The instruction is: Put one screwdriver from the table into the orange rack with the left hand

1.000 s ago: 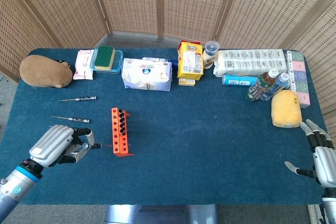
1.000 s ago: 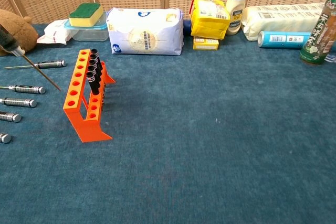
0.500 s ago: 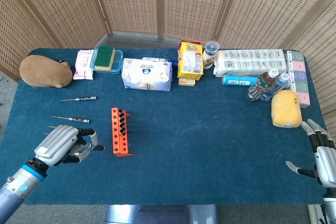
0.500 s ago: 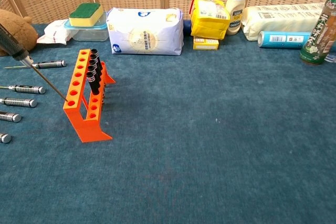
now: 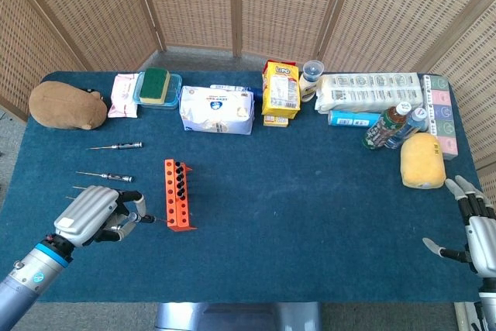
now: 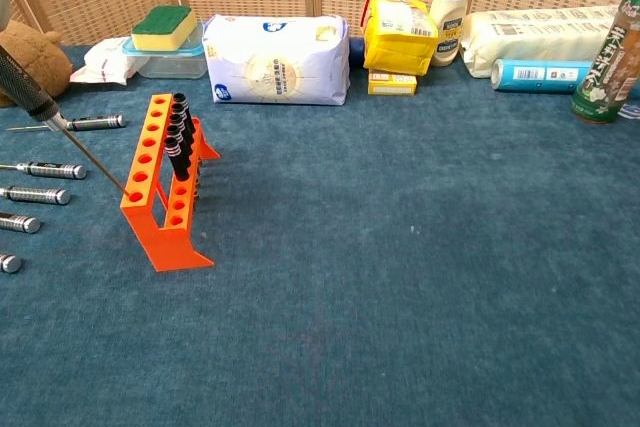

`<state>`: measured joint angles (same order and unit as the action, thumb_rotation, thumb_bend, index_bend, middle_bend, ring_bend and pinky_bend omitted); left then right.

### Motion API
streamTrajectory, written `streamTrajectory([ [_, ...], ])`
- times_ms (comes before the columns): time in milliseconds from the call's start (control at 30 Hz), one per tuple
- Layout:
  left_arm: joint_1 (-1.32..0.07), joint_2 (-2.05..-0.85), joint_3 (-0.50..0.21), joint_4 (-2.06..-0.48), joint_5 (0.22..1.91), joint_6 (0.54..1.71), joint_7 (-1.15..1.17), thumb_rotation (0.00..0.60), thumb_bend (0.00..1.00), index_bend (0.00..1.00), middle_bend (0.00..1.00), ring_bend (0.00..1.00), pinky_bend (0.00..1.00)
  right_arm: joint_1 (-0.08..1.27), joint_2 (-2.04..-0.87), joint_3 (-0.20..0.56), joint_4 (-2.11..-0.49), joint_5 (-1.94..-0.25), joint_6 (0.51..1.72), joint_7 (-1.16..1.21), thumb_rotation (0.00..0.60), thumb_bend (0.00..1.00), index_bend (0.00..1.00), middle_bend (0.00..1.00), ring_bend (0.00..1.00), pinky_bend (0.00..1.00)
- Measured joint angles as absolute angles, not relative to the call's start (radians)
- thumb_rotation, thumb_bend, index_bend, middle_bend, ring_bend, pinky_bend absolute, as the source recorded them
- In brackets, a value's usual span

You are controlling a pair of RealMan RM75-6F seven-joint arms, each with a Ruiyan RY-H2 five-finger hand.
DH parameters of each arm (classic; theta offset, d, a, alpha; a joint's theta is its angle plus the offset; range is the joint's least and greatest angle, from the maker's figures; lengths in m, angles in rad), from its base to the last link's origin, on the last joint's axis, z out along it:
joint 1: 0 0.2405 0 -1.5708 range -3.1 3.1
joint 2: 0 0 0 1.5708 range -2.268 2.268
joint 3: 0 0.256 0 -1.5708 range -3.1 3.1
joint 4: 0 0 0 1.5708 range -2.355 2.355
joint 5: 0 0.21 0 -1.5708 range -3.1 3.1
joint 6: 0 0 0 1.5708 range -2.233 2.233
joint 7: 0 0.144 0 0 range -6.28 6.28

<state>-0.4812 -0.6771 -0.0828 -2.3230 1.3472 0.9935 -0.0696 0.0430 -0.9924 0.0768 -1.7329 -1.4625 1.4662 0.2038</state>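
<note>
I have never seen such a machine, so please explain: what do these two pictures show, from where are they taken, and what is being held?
This is a robot with two arms, seated at a blue table. One picture looks down from its head; the other looks forward from its chest. In the head view the left robot hand holds a screwdriver, its thin tip at the orange rack. The chest view shows the tip near a hole low on the rack's left side. Some rack holes already hold dark tools. More screwdrivers lie to the left. The right robot hand waits open at the table's edge. Along the far side stand packets, bottles and a sponge.
</note>
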Motion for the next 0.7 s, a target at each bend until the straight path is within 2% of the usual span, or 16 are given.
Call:
streamTrajectory([
  [700, -0.475, -0.668, -0.092, -2.338, 1.347, 0.999, -0.067, 0.600, 0.38, 0.52, 1.00, 1.00, 1.00, 0.043, -0.992, 0.077, -1.733, -1.464, 1.466, 0.205, 0.600, 0.00, 0.06, 0.02, 0.02, 0.00],
])
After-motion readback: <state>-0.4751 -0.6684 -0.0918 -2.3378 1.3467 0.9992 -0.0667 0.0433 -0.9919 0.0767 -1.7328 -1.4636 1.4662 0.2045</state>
